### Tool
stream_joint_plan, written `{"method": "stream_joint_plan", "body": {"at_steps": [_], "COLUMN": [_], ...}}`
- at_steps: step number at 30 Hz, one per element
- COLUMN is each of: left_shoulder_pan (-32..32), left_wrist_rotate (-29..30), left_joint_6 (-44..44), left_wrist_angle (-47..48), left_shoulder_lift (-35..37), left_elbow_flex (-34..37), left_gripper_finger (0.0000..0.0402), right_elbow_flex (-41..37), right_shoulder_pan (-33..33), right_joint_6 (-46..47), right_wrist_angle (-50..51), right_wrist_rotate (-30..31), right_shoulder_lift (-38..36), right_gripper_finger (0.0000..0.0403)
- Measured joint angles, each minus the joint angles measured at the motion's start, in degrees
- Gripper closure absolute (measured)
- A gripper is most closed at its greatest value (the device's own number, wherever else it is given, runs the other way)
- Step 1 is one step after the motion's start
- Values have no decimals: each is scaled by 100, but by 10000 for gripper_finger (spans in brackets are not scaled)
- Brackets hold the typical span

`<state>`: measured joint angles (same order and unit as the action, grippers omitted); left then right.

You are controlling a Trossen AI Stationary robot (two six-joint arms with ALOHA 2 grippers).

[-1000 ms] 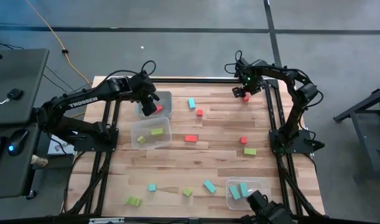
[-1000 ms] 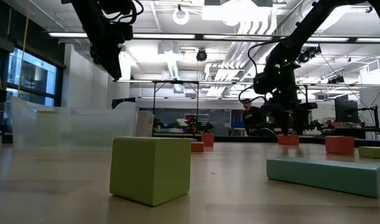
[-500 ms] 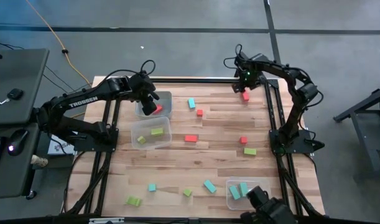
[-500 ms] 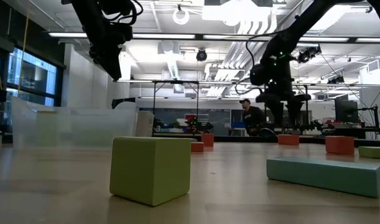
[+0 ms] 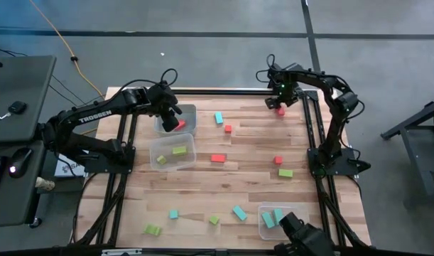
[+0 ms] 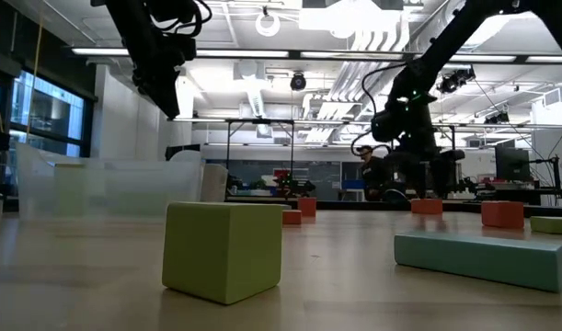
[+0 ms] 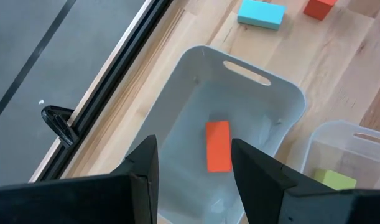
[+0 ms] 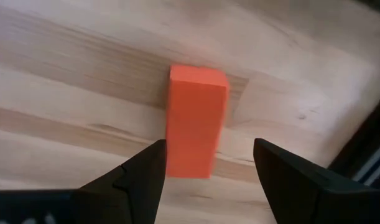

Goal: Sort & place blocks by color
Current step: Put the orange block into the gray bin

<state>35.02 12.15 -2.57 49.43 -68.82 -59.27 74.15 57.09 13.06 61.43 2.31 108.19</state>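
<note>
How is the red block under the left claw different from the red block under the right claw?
The red bar inside the clear plastic tub lies in the tub, already sorted; the red bar on the bare wood lies loose near the table's far edge. The left claw hangs open above the first; the right claw straddles the second, open. Both are short red bars.

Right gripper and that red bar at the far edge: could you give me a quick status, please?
Right gripper open, poised over the red bar, bar lying on the table, not gripped. Left gripper open, empty, over the tub holding one red block. Nothing in the way.
</note>
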Motion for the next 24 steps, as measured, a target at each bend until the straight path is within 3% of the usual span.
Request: {"method": "stream_joint_plan", "body": {"at_steps": [24], "left_shoulder_pan": [0], "left_wrist_rotate": [0], "left_joint_6": [42], "left_wrist_angle": [0], "left_shoulder_lift": [-2], "left_elbow_flex": [2], "left_gripper_finger": [268], "right_elbow_flex": [2], "right_shoulder_pan": [-127], "right_joint_6": [-7], "right_wrist_angle": [114], "right_wrist_rotate": [67], "right_shoulder_lift": [89], "right_gripper_finger": [171]}}
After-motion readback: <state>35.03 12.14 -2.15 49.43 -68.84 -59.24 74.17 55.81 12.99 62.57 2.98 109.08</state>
